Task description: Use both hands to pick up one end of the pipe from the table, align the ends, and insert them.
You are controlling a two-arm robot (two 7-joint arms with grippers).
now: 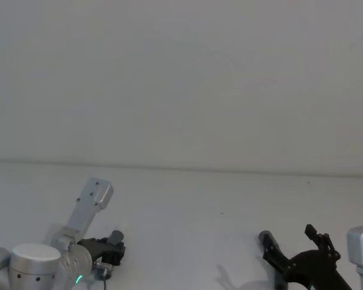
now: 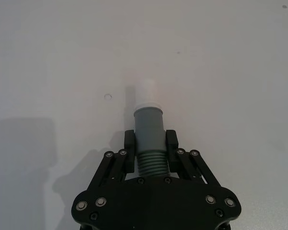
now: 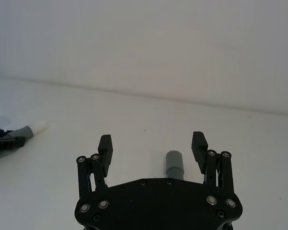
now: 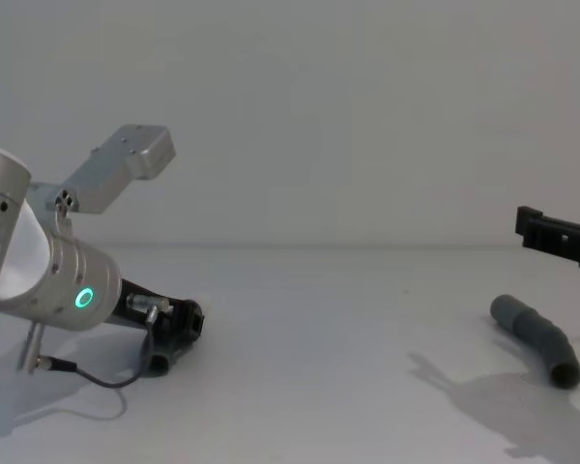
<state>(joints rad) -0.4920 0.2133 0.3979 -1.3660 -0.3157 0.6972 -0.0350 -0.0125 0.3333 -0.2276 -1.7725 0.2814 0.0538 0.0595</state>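
Worktop point(image 4: 319, 387), white-grey. Left gripper point(image 2: 150, 141) clamps short pipe piece point(image 2: 149, 122), white tip point(image 2: 145, 93) protruding. Right gripper point(image 3: 152, 143) spread wide over longer piece point(image 4: 532, 329) lying at right; chest view shows its bend, right wrist view its smooth end point(image 3: 174, 162).

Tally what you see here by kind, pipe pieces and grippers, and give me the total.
Pipe pieces: 2, the short piece with the white tip and the longer bent piece.
Grippers: 2, the left gripper shut on the short piece and the right gripper open.
Total: 4.
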